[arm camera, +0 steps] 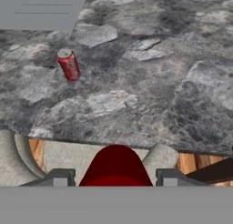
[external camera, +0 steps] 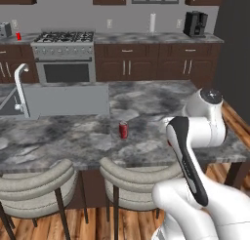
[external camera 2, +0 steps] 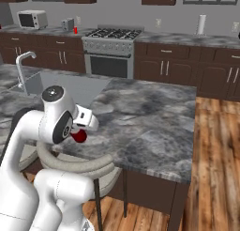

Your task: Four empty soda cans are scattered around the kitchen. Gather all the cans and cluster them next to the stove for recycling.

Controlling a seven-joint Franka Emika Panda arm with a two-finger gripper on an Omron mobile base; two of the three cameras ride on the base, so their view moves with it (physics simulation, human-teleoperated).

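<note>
Gripper (arm camera: 116, 184) pinches a can (arm camera: 116, 166) for carrying to the far stove (external camera: 63, 51); you've another can (arm camera: 68, 64) waiting on the island (arm camera: 150, 91).

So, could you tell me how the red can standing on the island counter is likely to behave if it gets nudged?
The soda can stands upright, tall and narrow, so a nudge would probably tip it. Being cylindrical, it would likely roll on the smooth counter. It looks small, so probably light.

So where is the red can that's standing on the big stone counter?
The soda can stands upright on the island counter, near its front edge above the stools, right of the sink.
</note>
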